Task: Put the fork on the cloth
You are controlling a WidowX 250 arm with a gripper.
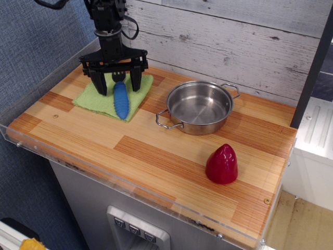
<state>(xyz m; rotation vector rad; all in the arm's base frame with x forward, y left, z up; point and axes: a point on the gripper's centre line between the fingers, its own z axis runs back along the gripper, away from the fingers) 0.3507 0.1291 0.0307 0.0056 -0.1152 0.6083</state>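
The fork (121, 100) lies on the light-green cloth (99, 100) at the back left of the counter. Its ribbed blue handle points toward the front; its metal head shows between the gripper's fingers. My gripper (118, 84) stands straight over the far end of the fork. Its two black fingers (136, 79) are spread wide on either side of the handle and do not touch it. The gripper is open and empty.
A steel pan (199, 107) with two handles stands to the right of the cloth. A red cone-shaped object (221, 163) sits at the front right. A clear plastic rim (130, 187) edges the wooden counter (156, 156). A plank wall is behind.
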